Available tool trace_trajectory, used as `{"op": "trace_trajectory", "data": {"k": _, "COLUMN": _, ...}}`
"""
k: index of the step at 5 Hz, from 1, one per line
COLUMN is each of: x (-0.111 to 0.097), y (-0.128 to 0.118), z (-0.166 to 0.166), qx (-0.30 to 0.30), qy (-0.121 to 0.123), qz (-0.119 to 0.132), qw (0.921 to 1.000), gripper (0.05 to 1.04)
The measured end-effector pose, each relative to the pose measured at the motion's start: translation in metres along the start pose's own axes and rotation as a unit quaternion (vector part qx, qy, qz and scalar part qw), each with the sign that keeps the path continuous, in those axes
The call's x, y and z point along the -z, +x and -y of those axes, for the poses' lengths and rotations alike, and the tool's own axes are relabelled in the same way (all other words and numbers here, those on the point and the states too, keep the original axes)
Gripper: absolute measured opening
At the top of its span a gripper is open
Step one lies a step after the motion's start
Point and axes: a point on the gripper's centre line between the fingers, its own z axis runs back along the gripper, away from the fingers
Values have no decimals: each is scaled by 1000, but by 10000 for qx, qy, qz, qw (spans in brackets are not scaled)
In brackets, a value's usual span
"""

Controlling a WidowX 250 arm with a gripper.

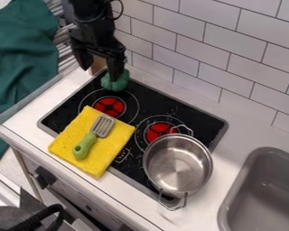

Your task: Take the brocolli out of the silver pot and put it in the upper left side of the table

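The tool has its two fingers spread wide, with nothing pinched between them. The broccoli is out of the silver pot, sitting at the stovetop corner toward the upper left, near the tiled wall. It looks like a toy: probably light, fairly firm with a little give, not fragile, its bumpy skin offering good grip. Should it need shifting, the best hold would be low across both sides of its rounded mass, since a pinch near the top might roll it.

The arm comes in from the top edge and hangs steeply. One finger points down over the broccoli, the other stands apart to its left; whether the nearer one touches it, the view cannot settle.
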Motion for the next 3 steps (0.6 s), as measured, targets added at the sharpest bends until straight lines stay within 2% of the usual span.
{"op": "trace_trajectory", "data": {"k": 1, "x": 0, "y": -26, "z": 17, "qx": -18, "qy": -23, "qz": -226, "qw": 9997, "gripper": 1008}}
{"op": "trace_trajectory", "data": {"k": 2, "x": 1, "y": -37, "z": 27, "qx": 46, "qy": 213, "qz": -621, "qw": 9978, "gripper": 1008}}
{"op": "trace_trajectory", "data": {"k": 3, "x": 0, "y": -42, "z": 27, "qx": 66, "qy": 329, "qz": -809, "qw": 9962, "gripper": 1008}}
